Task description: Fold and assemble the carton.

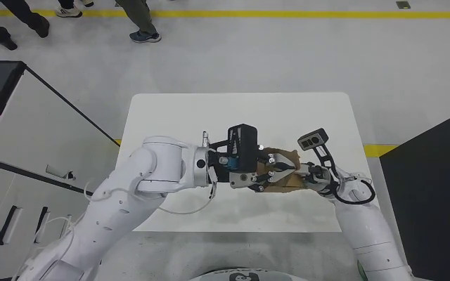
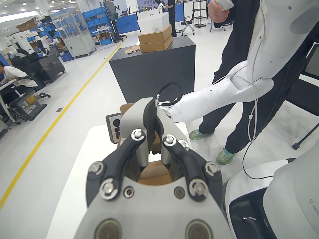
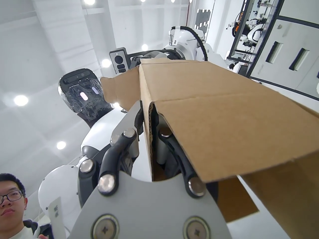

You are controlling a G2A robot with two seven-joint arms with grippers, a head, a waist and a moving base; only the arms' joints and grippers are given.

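Right hand (image 3: 147, 124) pinching carton (image 3: 211, 105) wall, left hand (image 2: 149, 115) seemingly pinching its other end

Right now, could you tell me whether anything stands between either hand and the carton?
Nothing visible does. The right hand is closed on one wall of the carton, with a finger on each side of it. The left hand grips the carton from the opposite end.

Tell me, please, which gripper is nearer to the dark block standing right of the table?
Right. The right gripper holds the carton's end toward the dark block; the left gripper is at the carton's other end, farther from it.
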